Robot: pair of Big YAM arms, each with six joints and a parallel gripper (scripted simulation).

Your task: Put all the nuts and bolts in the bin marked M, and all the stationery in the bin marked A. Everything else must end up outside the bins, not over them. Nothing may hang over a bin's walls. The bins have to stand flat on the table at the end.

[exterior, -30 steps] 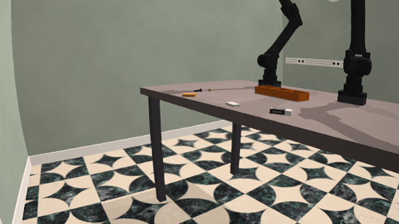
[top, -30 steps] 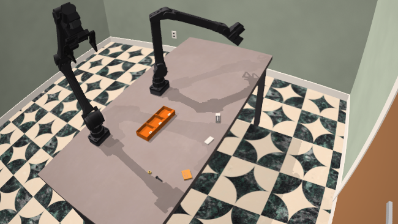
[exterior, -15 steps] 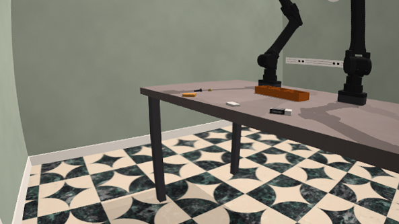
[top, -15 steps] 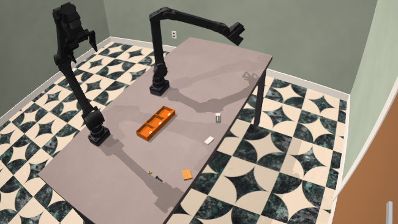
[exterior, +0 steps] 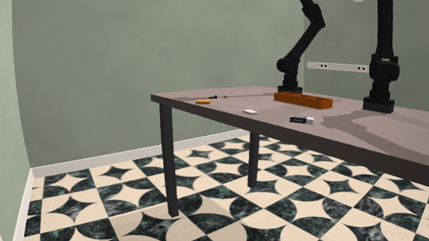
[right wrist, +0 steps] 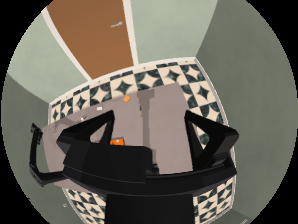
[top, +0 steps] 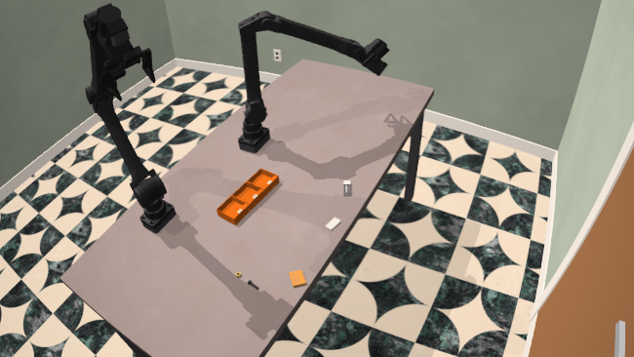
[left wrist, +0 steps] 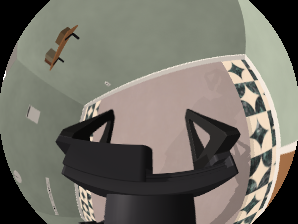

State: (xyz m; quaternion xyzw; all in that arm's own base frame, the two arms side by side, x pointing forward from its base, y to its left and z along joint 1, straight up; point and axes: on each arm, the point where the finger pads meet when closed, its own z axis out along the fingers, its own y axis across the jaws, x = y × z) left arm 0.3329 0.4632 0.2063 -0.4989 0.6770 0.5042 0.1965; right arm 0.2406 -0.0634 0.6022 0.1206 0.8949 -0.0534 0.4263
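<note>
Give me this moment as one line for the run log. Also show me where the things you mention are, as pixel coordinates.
left fingers: open, empty | right fingers (top: 132, 88): open, empty | bolt (top: 253, 285) (exterior: 213, 96), nut (top: 238, 274) (exterior: 225, 97): outside orange bins (top: 232, 218) (exterior: 302, 101)

A matte grey-brown rectangular table carries a long orange three-compartment bin tray. Near one long edge lie an orange square pad, a white block and a dark-and-white block.

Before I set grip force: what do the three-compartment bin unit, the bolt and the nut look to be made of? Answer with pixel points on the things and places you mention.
Bin unit (top: 248, 205) (exterior: 297, 101): probably matte plastic, judging by its even orange color and thin, plain walls.
Bolt (top: 253, 284) (exterior: 213, 96): perhaps dark-coated metal; it is near black, too small to be sure.
Nut (top: 238, 274) (exterior: 225, 97): possibly brass, from its yellow tone.
</note>
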